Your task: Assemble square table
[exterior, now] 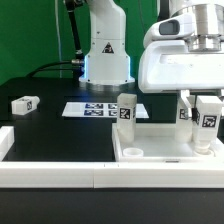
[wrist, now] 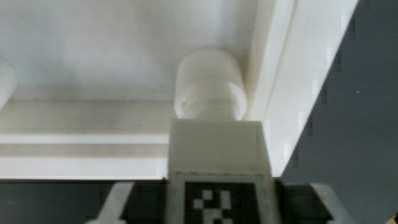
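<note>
Here, a leg block (exterior: 207, 135) is gripped upright by the closed pincer (exterior: 207, 104) at a corner of the square table top (exterior: 160, 152), set by the bench's (exterior: 60, 130) near edge. Two more legs (exterior: 126, 110) (exterior: 185, 112) are stood along its far rim; a loose leg (exterior: 25, 103) is seen lying toward the exterior view's left.

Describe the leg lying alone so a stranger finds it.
From the marker board, look toward the exterior view's left across the black table. A small white tagged leg lies there. Unlike the legs upright at the tabletop, it lies on its side, alone.
</note>
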Action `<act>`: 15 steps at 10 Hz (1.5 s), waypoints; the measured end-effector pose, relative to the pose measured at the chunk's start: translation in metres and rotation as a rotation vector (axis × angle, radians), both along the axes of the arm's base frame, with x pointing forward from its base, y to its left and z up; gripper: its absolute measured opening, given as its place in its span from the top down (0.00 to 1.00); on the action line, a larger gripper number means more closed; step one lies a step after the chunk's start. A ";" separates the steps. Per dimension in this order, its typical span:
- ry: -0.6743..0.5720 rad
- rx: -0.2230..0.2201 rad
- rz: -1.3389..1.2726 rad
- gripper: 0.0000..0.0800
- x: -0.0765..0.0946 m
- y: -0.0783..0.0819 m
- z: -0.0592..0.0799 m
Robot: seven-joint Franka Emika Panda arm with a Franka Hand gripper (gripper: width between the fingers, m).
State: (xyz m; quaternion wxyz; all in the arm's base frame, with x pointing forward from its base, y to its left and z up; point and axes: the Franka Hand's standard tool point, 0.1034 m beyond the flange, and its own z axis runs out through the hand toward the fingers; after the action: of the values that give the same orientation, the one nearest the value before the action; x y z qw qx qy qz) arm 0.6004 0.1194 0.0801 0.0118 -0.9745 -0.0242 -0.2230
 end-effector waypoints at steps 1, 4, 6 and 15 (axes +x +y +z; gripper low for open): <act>-0.001 0.000 0.000 0.64 0.000 0.000 0.000; -0.002 0.003 0.001 0.64 0.000 0.005 0.000; -0.002 0.003 0.000 0.64 0.000 0.004 0.000; -0.006 0.001 -0.011 0.64 0.002 -0.003 -0.001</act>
State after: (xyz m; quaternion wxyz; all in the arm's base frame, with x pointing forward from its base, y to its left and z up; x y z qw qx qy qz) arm 0.6025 0.1162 0.0792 0.0111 -0.9739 -0.0187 -0.2258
